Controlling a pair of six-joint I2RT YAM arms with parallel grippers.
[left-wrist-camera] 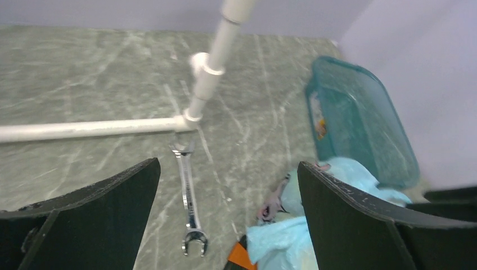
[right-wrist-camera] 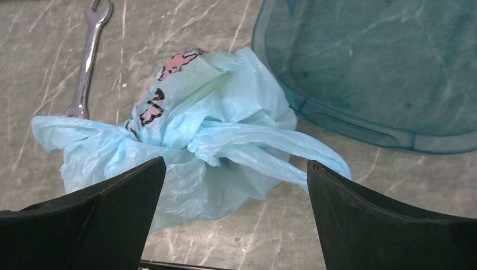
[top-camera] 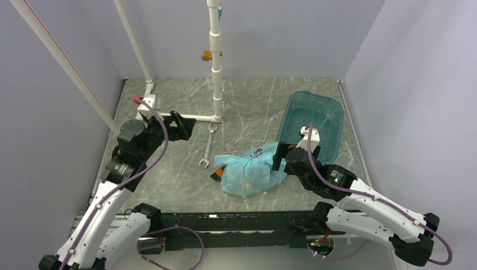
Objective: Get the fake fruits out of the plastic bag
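Note:
The light blue plastic bag (top-camera: pixel 250 169) lies crumpled on the table near the front, with its dark and pink print on top; it also shows in the right wrist view (right-wrist-camera: pixel 214 112) and the left wrist view (left-wrist-camera: pixel 275 236). The fruits are hidden inside it; only a faint yellow tint shows through. My right gripper (top-camera: pixel 279 157) is open and empty at the bag's right end, with the jaws either side of the bag's loose handles (right-wrist-camera: pixel 235 163). My left gripper (top-camera: pixel 183 125) is open and empty, up and to the left of the bag (left-wrist-camera: pixel 228 169).
A rigid teal tub (top-camera: pixel 337 112) stands at the back right, just beyond the bag (right-wrist-camera: pixel 337 126). A steel wrench (top-camera: pixel 207 147) lies left of the bag. An orange and black object (top-camera: pixel 216 175) pokes out at the bag's left edge. A white pipe frame (top-camera: pixel 216 84) stands at the back.

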